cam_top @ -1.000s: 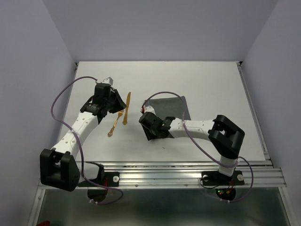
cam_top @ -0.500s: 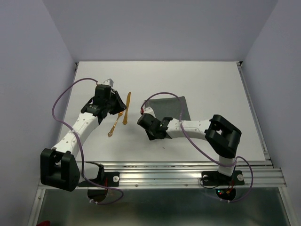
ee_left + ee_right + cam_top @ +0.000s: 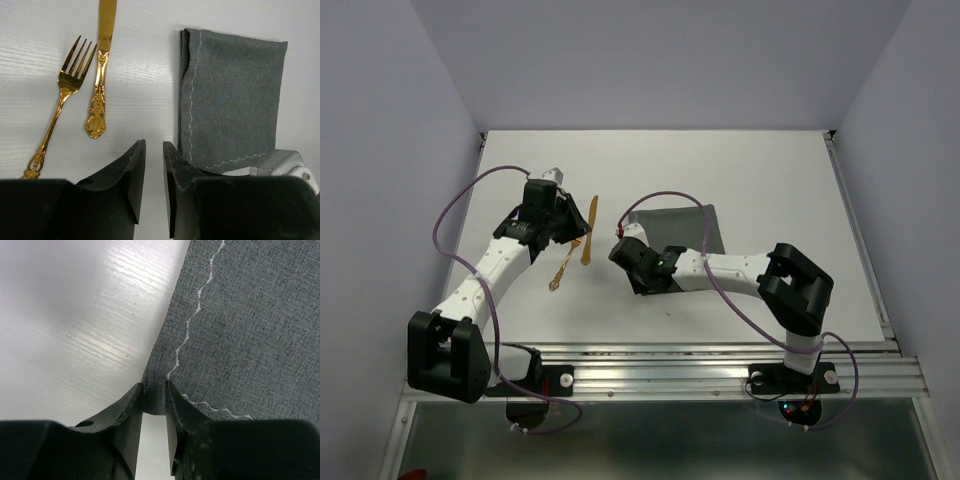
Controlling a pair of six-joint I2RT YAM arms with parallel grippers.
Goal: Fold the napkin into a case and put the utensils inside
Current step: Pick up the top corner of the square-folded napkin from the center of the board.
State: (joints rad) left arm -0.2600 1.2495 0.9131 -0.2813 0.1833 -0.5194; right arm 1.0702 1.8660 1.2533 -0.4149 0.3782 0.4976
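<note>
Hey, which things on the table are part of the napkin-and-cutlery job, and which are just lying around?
For the job: napkin, fork, knife.
Just there: table, metal rail at its near edge.

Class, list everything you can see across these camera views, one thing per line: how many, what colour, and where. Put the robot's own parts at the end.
table: one, white, fills the middle of the top view
napkin: one, dark grey with a pale stitched hem, folded flat into a rectangle, right of the cutlery
knife: one, gold, lying on the table between the fork and the napkin
fork: one, gold, beside the knife on the side away from the napkin
walls: three, pale lilac, around the table
cables: two, purple, one looped along each arm
arms: two, white with black joints, based at the near edge
left pincer: one, black, slightly open, empty, above the cutlery
right pincer: one, black, jaws astride a napkin corner, grip unclear
</note>
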